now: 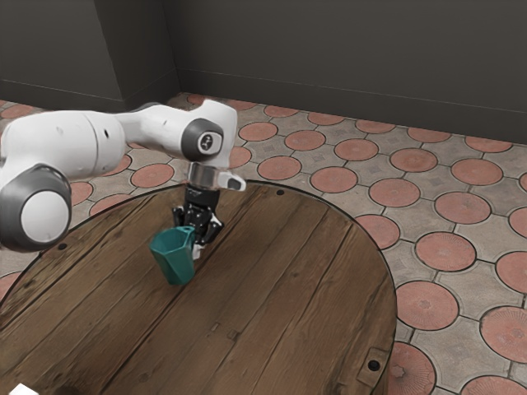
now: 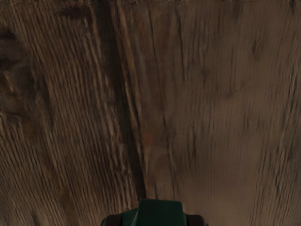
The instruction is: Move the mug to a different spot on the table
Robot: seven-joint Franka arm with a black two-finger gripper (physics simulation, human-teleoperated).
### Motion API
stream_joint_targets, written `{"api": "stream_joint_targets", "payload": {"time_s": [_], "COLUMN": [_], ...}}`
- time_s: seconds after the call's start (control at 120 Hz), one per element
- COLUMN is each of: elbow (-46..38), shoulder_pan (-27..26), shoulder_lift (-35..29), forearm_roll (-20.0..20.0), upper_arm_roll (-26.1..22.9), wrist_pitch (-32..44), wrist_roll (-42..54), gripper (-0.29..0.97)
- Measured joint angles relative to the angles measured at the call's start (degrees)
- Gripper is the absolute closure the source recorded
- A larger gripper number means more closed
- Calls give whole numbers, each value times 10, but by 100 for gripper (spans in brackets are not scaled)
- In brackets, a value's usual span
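Observation:
A teal faceted mug (image 1: 174, 255) hangs tilted just above the round wooden table (image 1: 280, 304), left of its middle in the exterior view. My black gripper (image 1: 196, 234) comes down from above and is shut on the mug's handle at its right side. In the wrist view a teal piece of the mug (image 2: 157, 211) sits right under my hand, with wooden planks (image 2: 150, 94) beyond it.
The table's far rim (image 1: 346, 216) curves close behind the gripper. Wide bare planks stretch toward the exterior view's right and front. Beyond the table lies a floor of red round tiles (image 1: 395, 191), and a dark wall (image 1: 329, 49) stands at the back.

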Motion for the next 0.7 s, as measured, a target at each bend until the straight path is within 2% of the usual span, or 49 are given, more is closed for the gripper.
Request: {"api": "stream_joint_targets", "payload": {"time_s": [0.367,0.7], "elbow": [-63,-66], "shoulder_pan": [-6,-9], "shoulder_lift": [-21,-19], "forearm_roll": [-28,-42], "upper_arm_roll": [16,17], "wrist_pitch": [42,73], "wrist_roll": [17,16], "gripper": [63,63]}}
